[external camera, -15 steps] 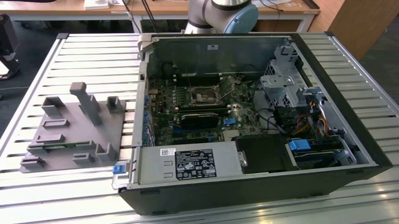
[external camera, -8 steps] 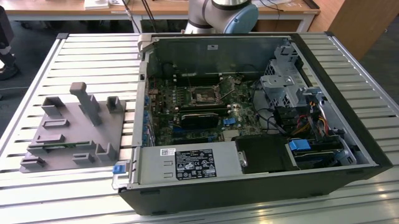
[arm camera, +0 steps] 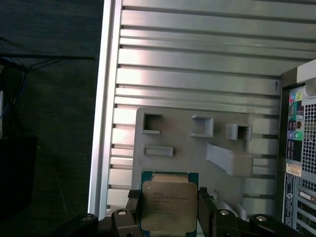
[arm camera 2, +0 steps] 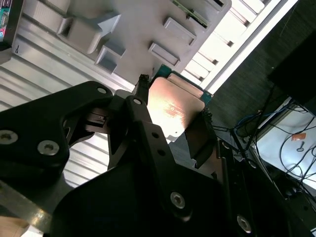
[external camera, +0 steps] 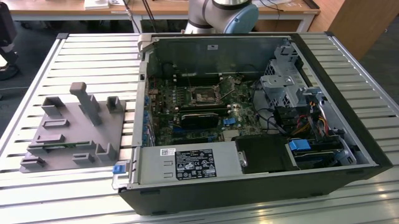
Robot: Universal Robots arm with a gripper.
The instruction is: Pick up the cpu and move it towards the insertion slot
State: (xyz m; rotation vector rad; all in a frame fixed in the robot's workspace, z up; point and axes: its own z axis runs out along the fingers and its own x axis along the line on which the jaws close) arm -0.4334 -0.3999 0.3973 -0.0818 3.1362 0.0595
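The cpu, a flat square chip with a silvery top and a green rim, sits between my gripper's two dark fingers, which press on its opposite edges. In the second wrist view the cpu shines pinkish between the fingertips of the gripper, above the grey fixture. The insertion slot, a square socket with a metal frame, lies on the motherboard inside the open computer case.
The grey fixture with raised holders lies on the slatted metal table, at the exterior view's left of the case. The case's wall stands beside the fixture. The table's edge drops to a dark floor. The arm's base stands behind the case.
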